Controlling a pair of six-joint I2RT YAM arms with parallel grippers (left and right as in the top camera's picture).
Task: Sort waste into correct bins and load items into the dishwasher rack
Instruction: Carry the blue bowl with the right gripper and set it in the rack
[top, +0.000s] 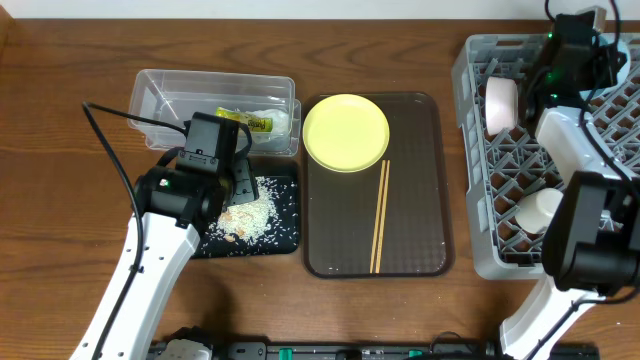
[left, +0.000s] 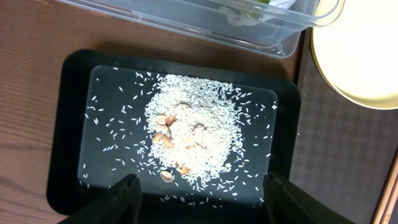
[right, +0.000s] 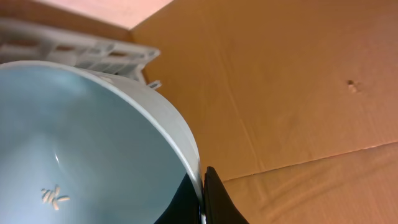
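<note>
- The clear tub (top: 150, 90) is sitting at the table's left rear, holding the snack wrapper (top: 243, 122) and the crumpled tissue (top: 278, 122) towards its right end.
- Just in front of it, the black tray (top: 285, 235) is carrying the rice scraps (left: 193, 134), heaped in the middle with a few tan bits and with stray grains scattered around.
- The left gripper (left: 205, 198) is hovering over the tray, its fingers (left: 127, 198) spread wide and gripping nothing.
- The brown serving tray (top: 420, 200) is lying mid-table, bearing the yellow plate (top: 346, 132) on its rear-left part and the chopsticks (top: 380, 215) side by side in front of the plate.
- The dishwasher rack (top: 478, 230) is standing at the right, holding the white bowl (top: 500, 103) tipped on its side and, nearer the front, the white cup (top: 540, 208).
- The right gripper (top: 572, 45) is reaching over the rack's rear, pinching the rim of the light-blue bowl (right: 93, 143), which is carrying a few grains inside.
</note>
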